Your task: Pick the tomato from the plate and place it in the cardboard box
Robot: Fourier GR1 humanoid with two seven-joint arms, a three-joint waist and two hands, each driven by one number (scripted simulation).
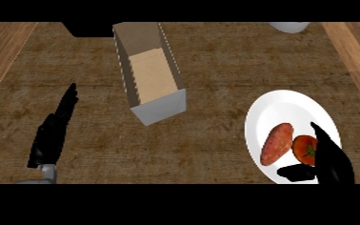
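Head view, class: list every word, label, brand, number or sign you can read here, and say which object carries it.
None: no readable text shows anywhere in this view.
The cardboard box has plain walls and a plain floor.
The white plate, the tomato and the reddish oblong vegetable beside it bear no marks.
Both black hands, left and right, and the white object at the top edge show no lettering.

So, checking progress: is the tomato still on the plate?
Yes, on the plate: the tomato lies on the white plate, beside the right hand.
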